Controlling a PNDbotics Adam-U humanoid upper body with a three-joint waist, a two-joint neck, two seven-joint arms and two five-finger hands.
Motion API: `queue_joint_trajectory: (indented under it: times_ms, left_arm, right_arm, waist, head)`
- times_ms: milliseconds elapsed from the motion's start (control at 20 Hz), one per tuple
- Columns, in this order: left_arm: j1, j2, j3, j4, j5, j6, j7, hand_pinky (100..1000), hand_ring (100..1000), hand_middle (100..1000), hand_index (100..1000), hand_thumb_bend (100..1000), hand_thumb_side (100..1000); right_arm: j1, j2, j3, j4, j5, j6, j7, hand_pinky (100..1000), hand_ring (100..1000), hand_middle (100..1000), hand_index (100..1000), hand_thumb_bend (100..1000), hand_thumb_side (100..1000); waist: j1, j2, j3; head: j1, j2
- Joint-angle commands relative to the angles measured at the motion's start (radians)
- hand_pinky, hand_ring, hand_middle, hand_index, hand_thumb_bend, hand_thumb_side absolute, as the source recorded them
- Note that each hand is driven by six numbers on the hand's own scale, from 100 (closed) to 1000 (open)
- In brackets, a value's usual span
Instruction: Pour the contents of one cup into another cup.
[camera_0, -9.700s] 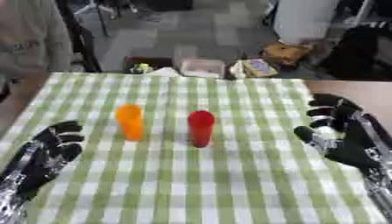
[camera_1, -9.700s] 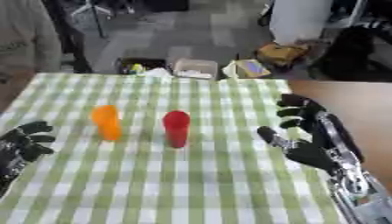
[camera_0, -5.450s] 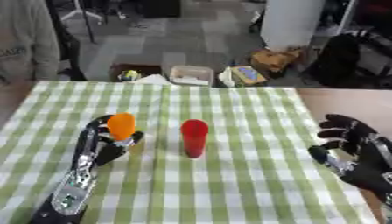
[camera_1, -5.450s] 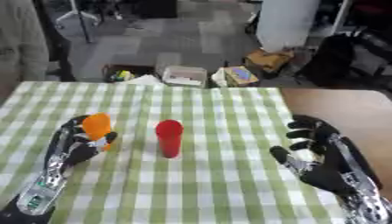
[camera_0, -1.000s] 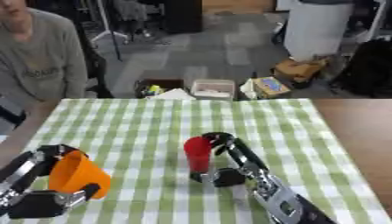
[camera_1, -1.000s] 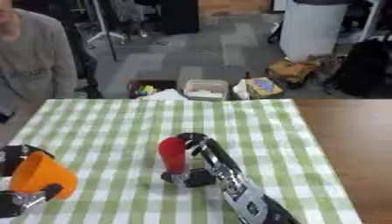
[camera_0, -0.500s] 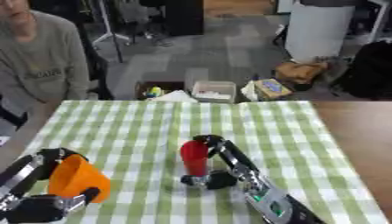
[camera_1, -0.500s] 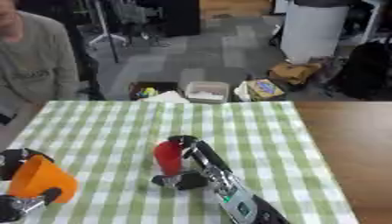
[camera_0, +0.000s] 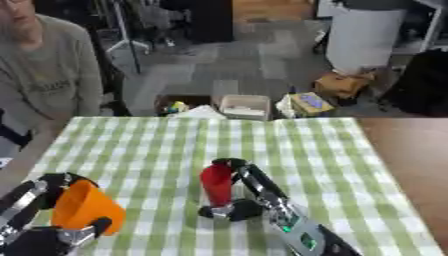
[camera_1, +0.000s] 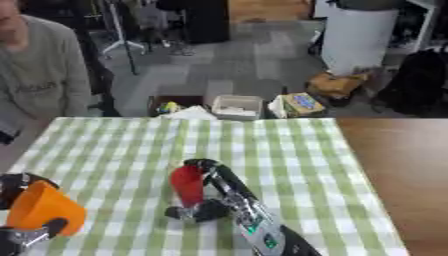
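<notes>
A red cup (camera_0: 216, 184) is held slightly tilted near the middle of the green checked tablecloth (camera_0: 324, 150). My right hand (camera_0: 254, 195) is curled round it, fingers over its far side and thumb low at its base. An orange cup (camera_0: 81, 206) is held off the cloth at the lower left, tilted, with my left hand (camera_0: 39, 227) shut on it. The orange cup sits well to the left of the red one, with a clear gap between them. No contents can be seen in either cup.
A bare brown table (camera_1: 394, 165) shows to the right of the cloth. Beyond the far edge lie small boxes (camera_0: 245, 106) on the floor, and a person in grey (camera_0: 44, 80) sits at the far left.
The camera has tilted a little. My right hand has come across and closed round the red cup, which now leans slightly. The orange cup in my left hand has risen a little.
</notes>
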Motion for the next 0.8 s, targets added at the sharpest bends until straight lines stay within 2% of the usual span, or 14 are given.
queue_joint_trajectory:
  times_ms: [50,300,700,800]
  left_arm:
    - [-0.019,0.01,0.0,-0.02,-0.002,-0.002,-0.003,437,414,396,693,348,178]
    - [-0.018,0.01,-0.001,-0.021,-0.002,-0.002,-0.004,437,415,396,693,347,178]
    - [-0.018,0.01,-0.002,-0.021,-0.004,-0.002,-0.004,439,415,396,693,345,179]
    - [-0.018,0.01,-0.002,-0.021,-0.003,-0.002,-0.004,439,415,396,693,344,179]
  right_arm:
    - [-0.023,0.006,0.001,0.0,0.016,-0.005,0.001,604,699,726,876,744,431]
    - [-0.026,0.013,0.005,0.003,0.023,-0.01,0.0,597,689,725,879,751,430]
    - [-0.028,0.015,0.007,-0.005,0.02,0.0,-0.02,523,549,581,860,675,363]
    - [-0.028,0.015,0.007,-0.006,0.017,0.004,-0.027,487,493,530,851,640,315]
  waist:
    - [0.001,-0.013,0.005]
    - [0.002,-0.014,0.005]
    - [0.003,-0.016,0.003]
    - [0.004,-0.016,0.003]
  head:
    - [-0.006,-0.011]
    - [-0.007,-0.012]
    - [-0.007,-0.014]
    - [-0.006,-0.015]
